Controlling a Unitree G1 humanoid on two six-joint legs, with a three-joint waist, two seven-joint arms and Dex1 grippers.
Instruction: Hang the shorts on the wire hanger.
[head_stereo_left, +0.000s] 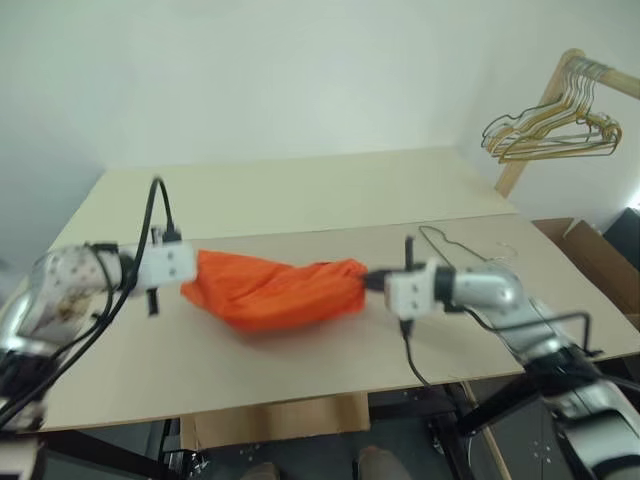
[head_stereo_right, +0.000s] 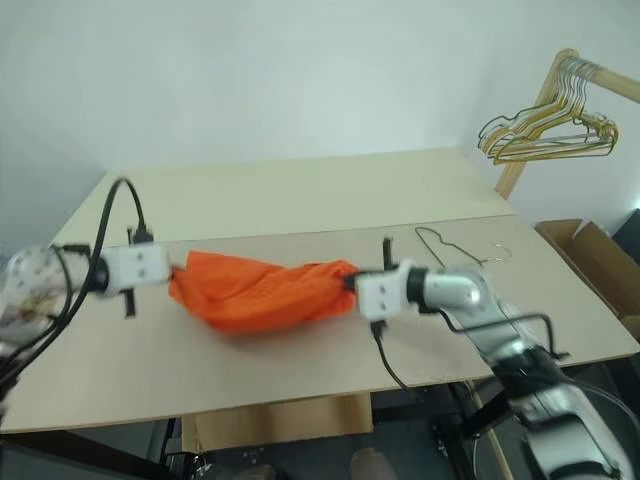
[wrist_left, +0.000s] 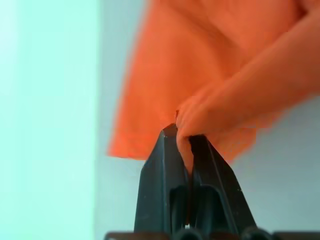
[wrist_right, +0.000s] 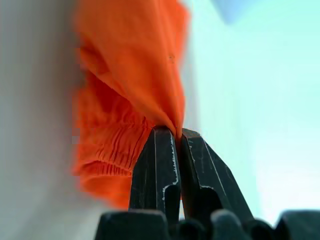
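Note:
The orange shorts (head_stereo_left: 275, 290) hang stretched between my two grippers, lifted above the tan table (head_stereo_left: 300, 200). At the left end of the cloth my left gripper (head_stereo_left: 190, 285) is shut on it; in the left wrist view its fingers (wrist_left: 165, 165) pinch a fold of the shorts (wrist_left: 210, 75). My right gripper (head_stereo_left: 368, 281) is shut on the right end, and the right wrist view has a pinch of the shorts (wrist_right: 130, 90) near the gathered waistband between its fingers (wrist_right: 165, 165). The thin wire hanger (head_stereo_left: 452, 247) lies flat on the table behind my right arm.
A bunch of gold and dark wire hangers (head_stereo_left: 550, 135) hangs on a wooden rack (head_stereo_left: 545, 100) at the far right. An open cardboard box (head_stereo_left: 595, 260) stands beside the table's right edge. More cardboard (head_stereo_left: 270, 420) sits under the front edge.

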